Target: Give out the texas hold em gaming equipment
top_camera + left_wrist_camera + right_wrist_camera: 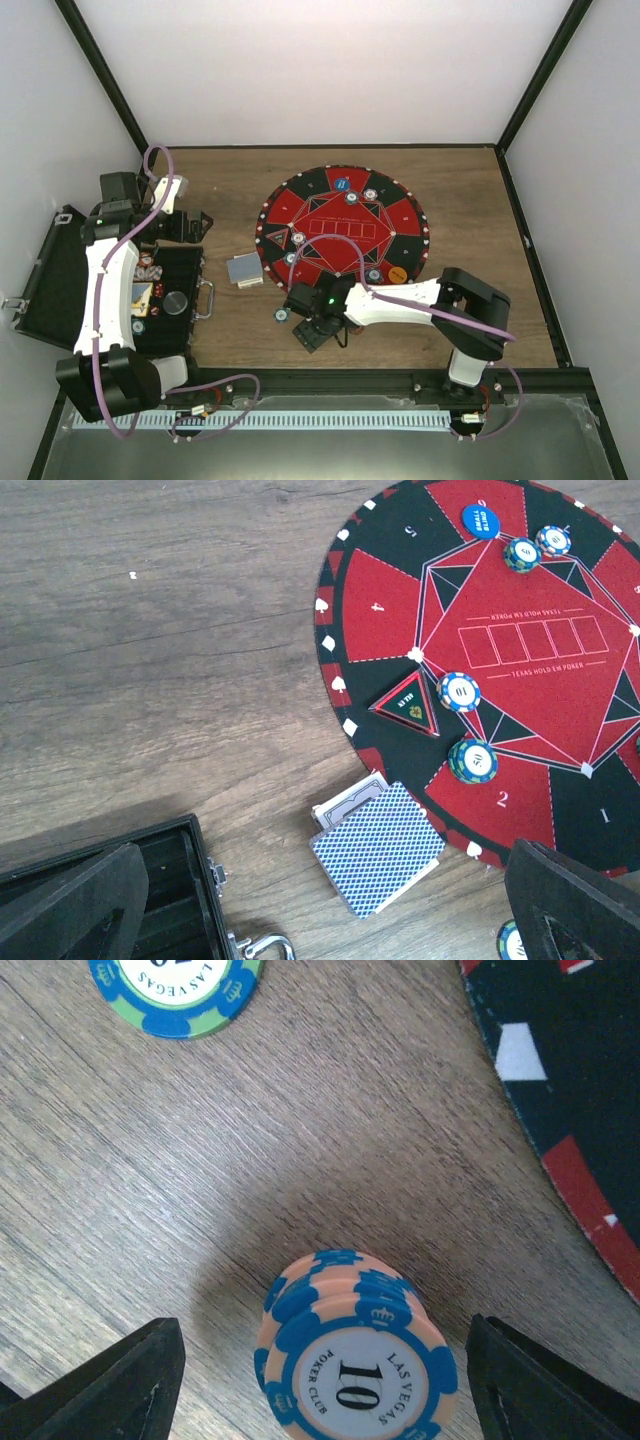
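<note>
A stack of peach-and-blue "10" poker chips [355,1360] stands on the wood between my right gripper's [325,1390] open fingers, clear of both. In the top view that gripper [313,333] is just below the round red-and-black mat [400,215]. A green-and-blue chip [175,990] lies further out. The mat carries a blue disc [343,184], an orange disc [398,273] and several chips [298,237]. The blue-backed card deck [380,845] lies at the mat's left edge. My left gripper [192,226] is open and empty, above the case.
An open black case [60,290] with chips inside sits at the left, its metal handle [207,298] toward the deck. A triangular "all in" marker [410,705] lies on the mat. Black frame posts and white walls enclose the table.
</note>
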